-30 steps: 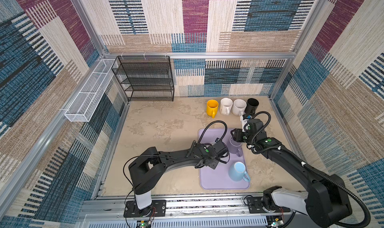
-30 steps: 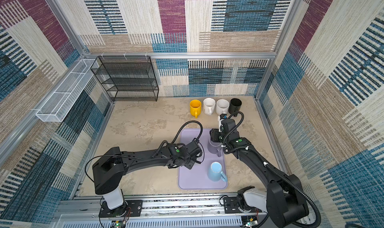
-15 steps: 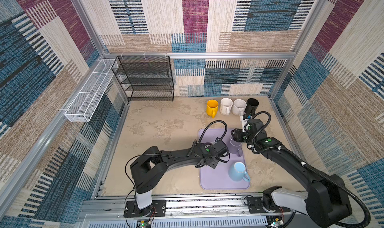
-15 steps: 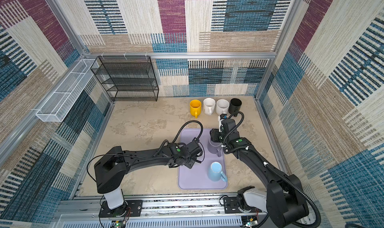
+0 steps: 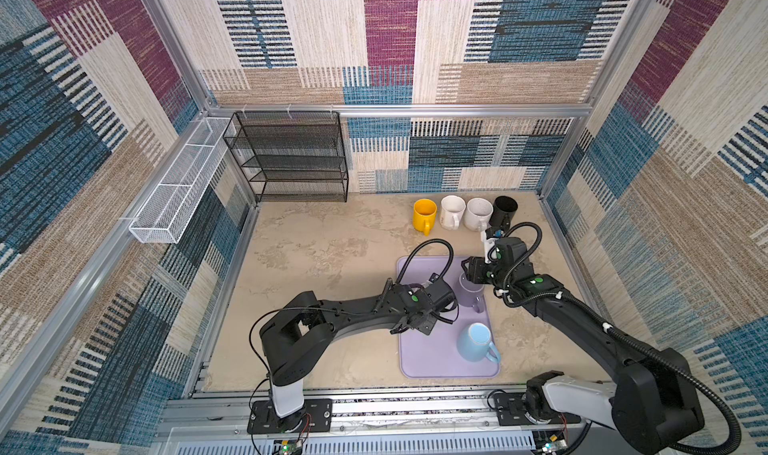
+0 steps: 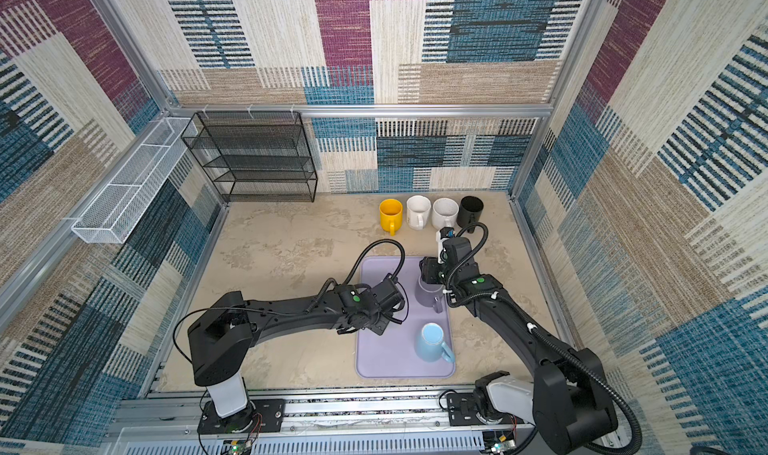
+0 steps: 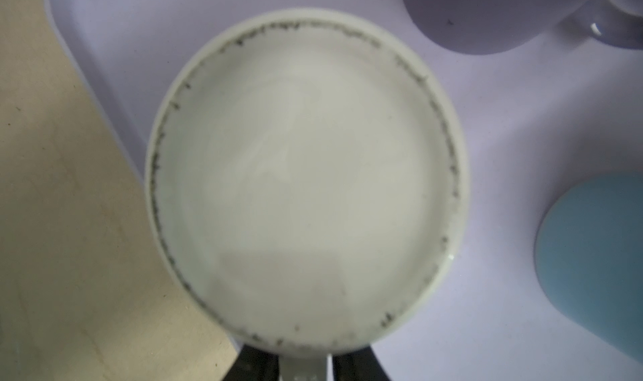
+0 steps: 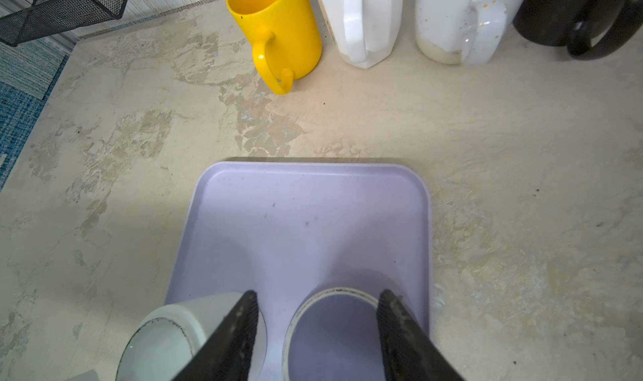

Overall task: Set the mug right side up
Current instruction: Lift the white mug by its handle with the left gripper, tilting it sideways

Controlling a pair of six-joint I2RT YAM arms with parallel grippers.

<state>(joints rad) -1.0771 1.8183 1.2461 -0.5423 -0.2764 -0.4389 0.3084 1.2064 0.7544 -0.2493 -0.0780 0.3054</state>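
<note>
Three mugs stand upside down on a lavender tray [image 5: 436, 361]. In the left wrist view the white mug [image 7: 306, 174] shows its flat base, and my left gripper [image 7: 304, 358] is closing on its handle. In both top views that gripper [image 5: 438, 297] covers the white mug. My right gripper [image 8: 316, 294] is open and straddles the base of the lavender mug [image 8: 334, 334], with a gap on one side. In a top view it hangs over this mug [image 5: 471, 293]. The light blue mug [image 5: 473, 340] stands free at the tray's near end.
Behind the tray a yellow mug [image 5: 424, 215], a white mug [image 5: 452, 211], a speckled mug [image 5: 478, 213] and a black mug [image 5: 505, 210] stand upright in a row. A black wire rack [image 5: 291, 158] stands at the back left, a white wire basket [image 5: 178, 199] on the left wall.
My left gripper's jaws have drawn in on the white mug's handle, and the left arm has shifted slightly. The right arm and the mugs have stayed put.
</note>
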